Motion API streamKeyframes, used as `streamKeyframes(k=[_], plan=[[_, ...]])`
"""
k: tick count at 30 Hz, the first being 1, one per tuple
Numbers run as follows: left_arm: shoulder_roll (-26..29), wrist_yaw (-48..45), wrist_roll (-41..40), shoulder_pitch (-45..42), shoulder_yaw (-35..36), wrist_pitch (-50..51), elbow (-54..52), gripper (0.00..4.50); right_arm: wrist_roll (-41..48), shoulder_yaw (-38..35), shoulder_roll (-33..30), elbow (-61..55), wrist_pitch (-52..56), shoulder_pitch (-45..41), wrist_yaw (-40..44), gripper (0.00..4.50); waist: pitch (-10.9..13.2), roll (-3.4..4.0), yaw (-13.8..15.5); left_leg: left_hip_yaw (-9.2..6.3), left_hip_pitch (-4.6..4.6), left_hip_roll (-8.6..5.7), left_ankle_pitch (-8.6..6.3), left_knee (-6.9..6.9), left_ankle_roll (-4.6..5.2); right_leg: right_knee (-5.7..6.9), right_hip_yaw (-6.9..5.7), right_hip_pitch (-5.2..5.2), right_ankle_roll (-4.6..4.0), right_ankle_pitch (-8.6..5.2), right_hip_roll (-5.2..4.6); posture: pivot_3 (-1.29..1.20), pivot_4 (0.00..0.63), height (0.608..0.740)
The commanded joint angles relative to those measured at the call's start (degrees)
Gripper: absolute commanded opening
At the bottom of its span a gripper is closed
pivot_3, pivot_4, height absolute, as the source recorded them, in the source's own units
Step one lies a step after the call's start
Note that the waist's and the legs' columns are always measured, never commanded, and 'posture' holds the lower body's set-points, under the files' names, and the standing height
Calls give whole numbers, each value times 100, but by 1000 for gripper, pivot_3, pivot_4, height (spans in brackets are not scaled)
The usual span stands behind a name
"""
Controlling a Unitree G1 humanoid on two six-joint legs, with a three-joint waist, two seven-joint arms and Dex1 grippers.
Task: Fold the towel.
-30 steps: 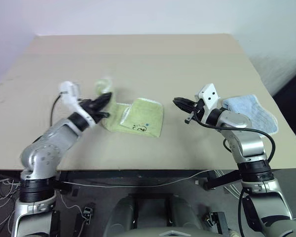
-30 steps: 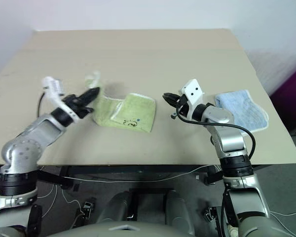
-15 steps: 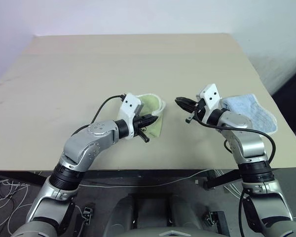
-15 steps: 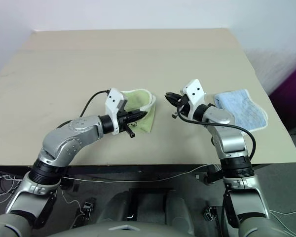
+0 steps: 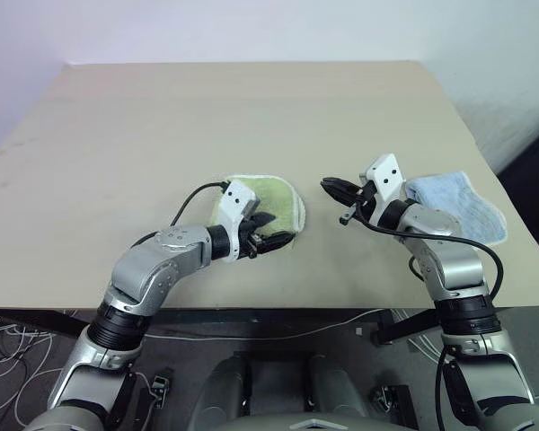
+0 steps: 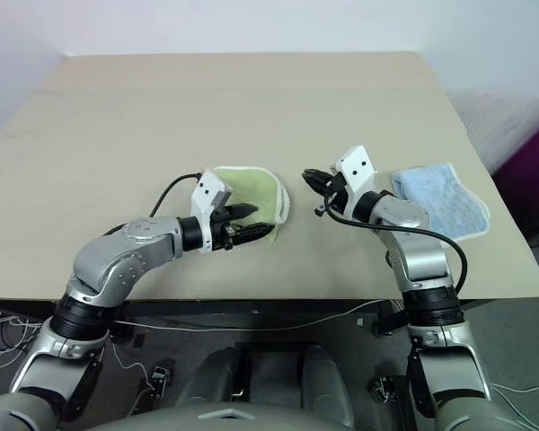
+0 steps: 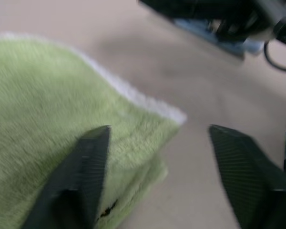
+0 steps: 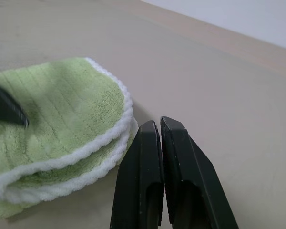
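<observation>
The light-green towel (image 5: 271,199) with white edging lies folded over on itself near the middle of the table. My left gripper (image 5: 281,229) is open at the towel's near right corner. One finger (image 7: 83,171) rests over the green cloth and the other (image 7: 243,164) stands over bare table, with nothing gripped between them. My right gripper (image 5: 329,186) is shut and empty, hovering just right of the towel's folded edge (image 8: 109,138) and pointing toward it.
A pale-blue cloth (image 5: 463,205) lies folded at the table's right edge, behind my right wrist. The tan table (image 5: 251,108) stretches bare to the back and left. A black cable (image 5: 190,199) loops from my left wrist.
My left gripper carried the towel's left end over to the right, laid it on the rest of the towel and opened. The right arm kept still.
</observation>
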Motion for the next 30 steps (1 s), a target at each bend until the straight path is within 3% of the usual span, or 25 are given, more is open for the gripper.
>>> streamKeyframes(k=[1, 5, 7, 15, 24, 27, 30], plan=[[-132, -28, -760, 55, 886, 141, -372, 4114, 92, -28, 30, -209, -12, -246, 61, 172, 0, 0, -4, 0, 0, 0, 0, 0, 0, 0, 0, 0, 0, 0, 0, 0, 150, 740], [-109, 345, -449, 14, 1420, -167, -17, 4135, 145, 125, 185, -262, 69, -353, 142, 86, 0, 0, -7, 0, 0, 3, 0, 0, 0, 2, 0, -2, 0, 0, 3, 0, 150, 740], [21, 475, 202, 21, 1309, -612, 405, 3763, 171, 262, 372, -273, 151, -447, 150, 0, 0, 0, -5, 0, 1, 2, 0, 0, 0, 1, -1, -1, 0, 0, 3, 0, 150, 740], [-77, 164, 1460, 44, 626, -1741, 1470, 1214, 13, 795, 1208, 429, 441, -730, 95, 0, 0, -1, 23, -1, -5, -4, 1, 3, -2, 2, -5, -5, 0, 0, -1, 0, 150, 740], [160, -205, 2621, 436, -111, -2367, 2013, 1214, -546, 1267, 1356, 1266, 407, -371, -41, 0, -4, 6, -10, 0, -6, -2, 2, -2, -4, 6, -2, -14, 0, 0, -1, 0, 150, 740], [42, -222, 2594, 513, 33, -2509, 2011, 1214, -594, 1267, 1349, 1254, 313, -283, -37, 0, -7, 6, -11, 0, -3, -1, 2, -4, -4, 6, -1, -12, 0, 0, 0, 0, 150, 740], [-329, -98, 1982, 463, 696, -2427, 1790, 1214, -441, 1065, 1351, 1027, 166, -270, -19, 0, -7, 6, -10, 0, -3, -1, 2, -3, -3, 6, -2, -10, 0, 0, -1, 0, 150, 740]])
